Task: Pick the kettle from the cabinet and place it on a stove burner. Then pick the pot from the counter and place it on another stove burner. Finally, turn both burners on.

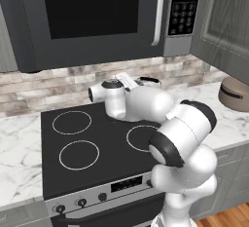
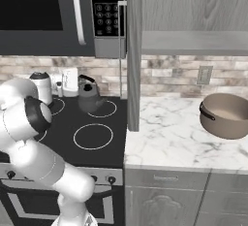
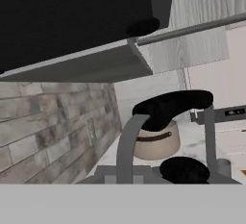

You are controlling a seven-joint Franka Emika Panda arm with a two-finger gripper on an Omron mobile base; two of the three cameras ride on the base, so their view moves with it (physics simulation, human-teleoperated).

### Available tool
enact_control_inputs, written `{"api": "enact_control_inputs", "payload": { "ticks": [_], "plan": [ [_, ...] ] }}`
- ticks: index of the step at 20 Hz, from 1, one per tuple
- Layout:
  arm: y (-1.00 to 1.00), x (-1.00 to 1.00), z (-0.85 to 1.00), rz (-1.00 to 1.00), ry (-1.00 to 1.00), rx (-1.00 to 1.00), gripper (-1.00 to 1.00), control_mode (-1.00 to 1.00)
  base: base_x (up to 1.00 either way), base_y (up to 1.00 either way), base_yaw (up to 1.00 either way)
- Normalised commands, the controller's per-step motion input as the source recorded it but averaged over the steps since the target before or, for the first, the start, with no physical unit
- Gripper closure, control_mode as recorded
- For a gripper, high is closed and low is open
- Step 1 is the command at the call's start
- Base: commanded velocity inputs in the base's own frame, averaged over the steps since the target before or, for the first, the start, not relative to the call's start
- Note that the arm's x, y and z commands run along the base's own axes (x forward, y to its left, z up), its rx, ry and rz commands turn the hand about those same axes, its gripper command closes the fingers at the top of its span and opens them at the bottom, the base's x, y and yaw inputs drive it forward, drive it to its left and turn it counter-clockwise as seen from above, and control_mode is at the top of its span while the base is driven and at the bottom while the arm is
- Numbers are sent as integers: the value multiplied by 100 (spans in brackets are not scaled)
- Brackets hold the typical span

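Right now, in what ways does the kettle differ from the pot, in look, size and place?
The kettle is small and dark grey with a tall arched handle; the pot is far wider, tan-brown, with a small black side handle. The kettle is held in the gripper just above the black stovetop at a rear burner ring; the pot sits on the marble counter, right of the open cabinet door. Both are upright.

Base views flank stovetop (image 1: pixel 104 143); hand view hugs kettle (image 3: pixel 168 122)
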Motion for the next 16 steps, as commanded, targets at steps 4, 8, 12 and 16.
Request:
{"api": "enact_control_inputs", "payload": {
  "ticks": [4, 8, 12, 16],
  "plan": [
    [0, 33, -28, 0, 0, -2, 100, -100, 0, 0, 0],
    [0, 23, -27, 0, 0, -1, 100, -100, 0, 0, 0],
    [0, 4, -18, 0, 0, 0, 100, -100, 0, 0, 0],
    [0, 0, -16, 0, 0, 0, 100, -100, 0, 0, 0]
  ]
}}
